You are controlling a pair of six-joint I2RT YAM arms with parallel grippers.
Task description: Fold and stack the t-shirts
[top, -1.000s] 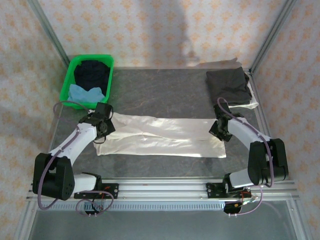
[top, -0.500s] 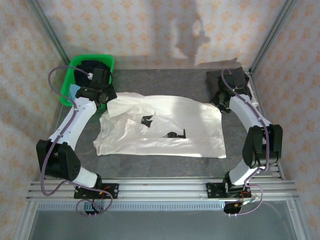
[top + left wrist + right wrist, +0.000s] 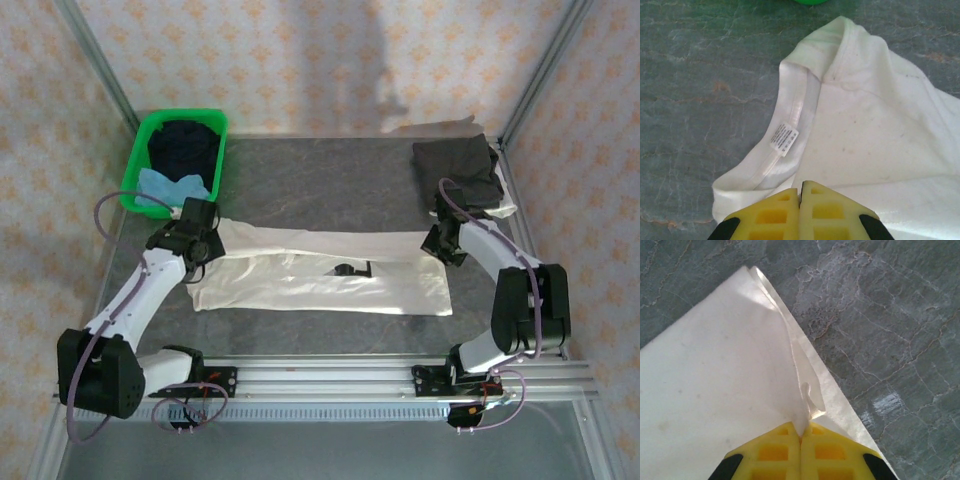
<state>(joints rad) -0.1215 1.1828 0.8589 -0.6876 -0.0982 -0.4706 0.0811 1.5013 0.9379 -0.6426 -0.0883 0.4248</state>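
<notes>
1. Left hand and right hand are each pressed together, pinching the white shirt. The left grips beside the collar and the right grips the folded edge at the opposite end.
2. Tabletop: the white shirt lies across its middle, between the arms, with its far strip doubled over toward the near side.
3. Grey shirt sits folded in the far right corner, apart from the white one. It is probably the start of the stack.
4. Basket, far left, holds a navy shirt and a blue shirt, both unfolded.
5. Collar with its label lies just ahead of the left hand's tips.
6. Step in hand, as I judge it: the lengthwise fold of the white shirt, with two more shirts waiting.
7. Next move calls for both hands to carry the pinched edge evenly toward the near edge, lay it flat and only then let go. Uneven travel would skew the fold.
</notes>
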